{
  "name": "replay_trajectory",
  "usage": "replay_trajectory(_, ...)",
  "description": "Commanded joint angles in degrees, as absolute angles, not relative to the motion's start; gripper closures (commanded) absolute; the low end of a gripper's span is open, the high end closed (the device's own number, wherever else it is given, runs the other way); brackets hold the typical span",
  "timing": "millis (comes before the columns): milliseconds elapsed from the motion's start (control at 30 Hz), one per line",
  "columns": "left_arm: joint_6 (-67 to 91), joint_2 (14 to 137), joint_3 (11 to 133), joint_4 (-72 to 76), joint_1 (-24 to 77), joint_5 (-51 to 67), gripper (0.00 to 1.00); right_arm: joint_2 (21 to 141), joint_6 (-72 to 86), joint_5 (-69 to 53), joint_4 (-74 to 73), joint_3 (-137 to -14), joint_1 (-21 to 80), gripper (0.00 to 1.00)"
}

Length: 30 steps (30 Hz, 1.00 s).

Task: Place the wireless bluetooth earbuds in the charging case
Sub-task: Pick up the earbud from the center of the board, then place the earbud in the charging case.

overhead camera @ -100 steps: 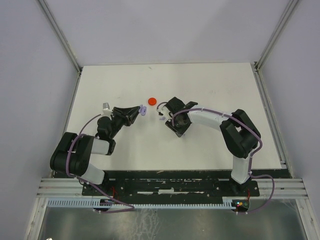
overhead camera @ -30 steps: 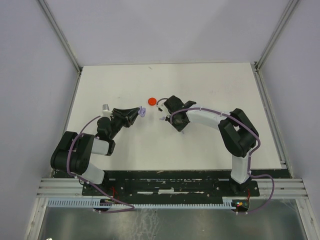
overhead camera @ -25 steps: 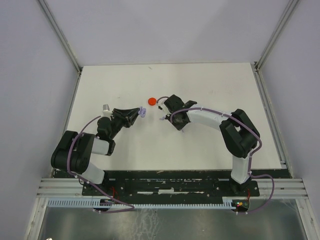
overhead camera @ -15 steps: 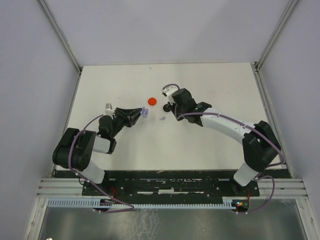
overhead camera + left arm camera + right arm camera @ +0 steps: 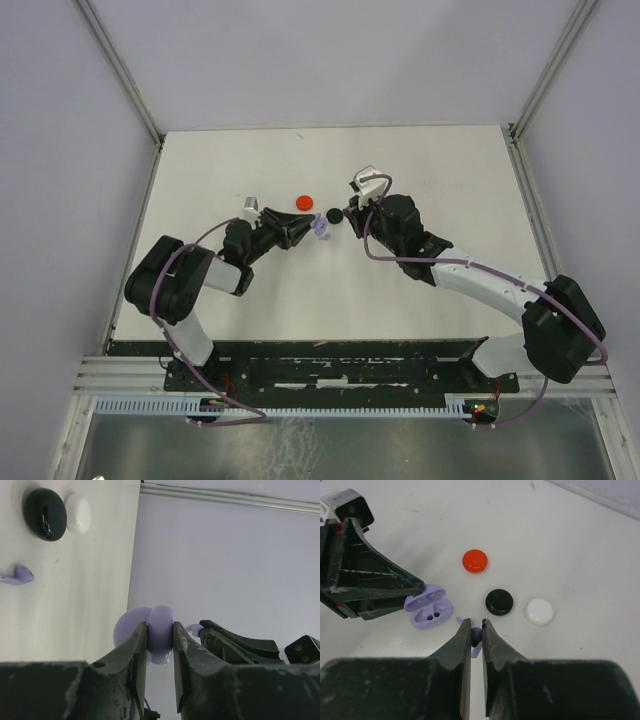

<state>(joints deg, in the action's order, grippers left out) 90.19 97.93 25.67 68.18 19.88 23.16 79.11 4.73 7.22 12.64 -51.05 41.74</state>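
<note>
Left fingers [image 5: 136, 655] clamped on open lavender charging case [image 5: 428, 611], centre-left of right wrist view. Right fingers [image 5: 463, 652] apparently pinch lavender earbud [image 5: 476, 639], lower centre. Second earbud [image 5: 17, 575] lies on counter [image 5: 570, 540].

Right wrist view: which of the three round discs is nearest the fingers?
The black disc, just off the tips of the right fingers. The red disc lies farther ahead, and the white disc sits past the black one.

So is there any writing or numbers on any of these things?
None. No word, number or sign can be read on the lavender case, the lavender earbud, the red disc, the black disc or the white disc.
</note>
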Motion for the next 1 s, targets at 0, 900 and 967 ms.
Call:
replay_trajectory(0,95.1,100.6,30.3,72.4,22.0,25.6,0.97,77.3,4.8,2.7,29.2,-47.5,41.6,0.99)
replay_trajectory(900,110.2,107.2,35.0,79.2,25.3,28.1,0.97,84.8,-9.9,-8.3,61.9,-34.7,41.7,0.98)
replay_trajectory(967,110.3,107.2,35.0,79.2,25.3,28.0,0.97,85.2,-10.2,-8.4,62.5,-34.4,41.7,0.98)
